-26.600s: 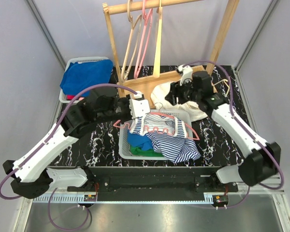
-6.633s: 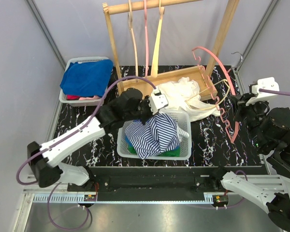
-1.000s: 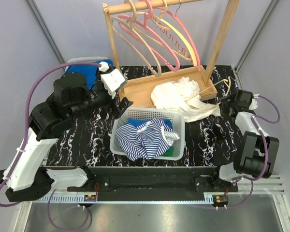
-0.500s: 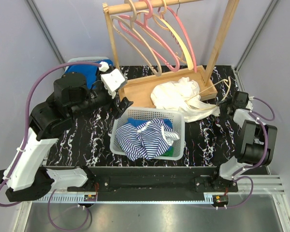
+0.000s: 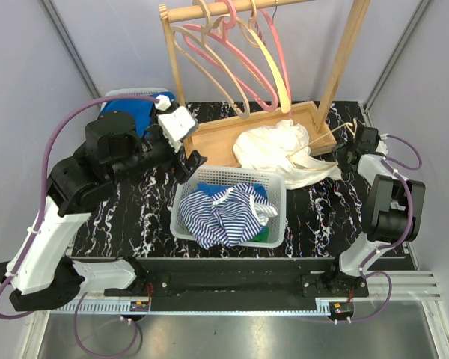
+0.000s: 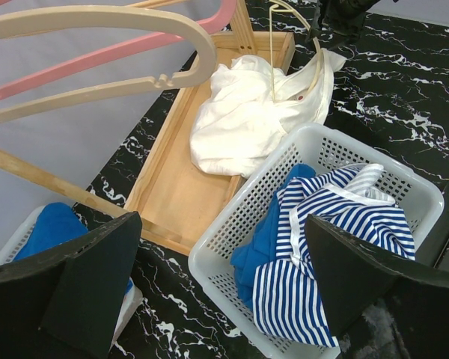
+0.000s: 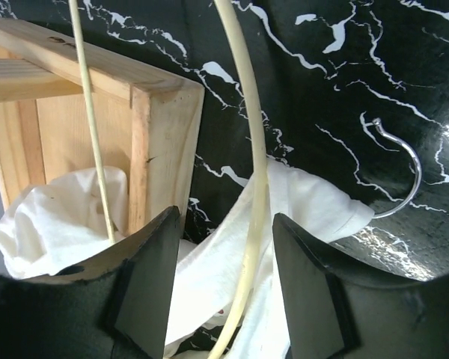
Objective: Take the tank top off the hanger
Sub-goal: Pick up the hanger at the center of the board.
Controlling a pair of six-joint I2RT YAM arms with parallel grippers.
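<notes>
- The white tank top [image 5: 273, 149] lies crumpled on the right end of the wooden tray [image 5: 217, 138] under the clothes rack. It spills onto the black marbled tabletop [image 5: 322, 217], just beyond the white basket [image 6: 239, 213].
- The cream hanger [image 7: 253, 172] lies tilted across it. One arm runs down into the cloth, and the metal hook [image 7: 404, 168] is over the tabletop.
- Right tool [image 7: 226, 221]: released, with a finger on either side of that hanger arm and no clamp on it.
- Left tool [image 6: 221, 288]: spread wide, empty, raised left of the basket.
- The basket holds a striped shirt [image 5: 224, 217].
</notes>
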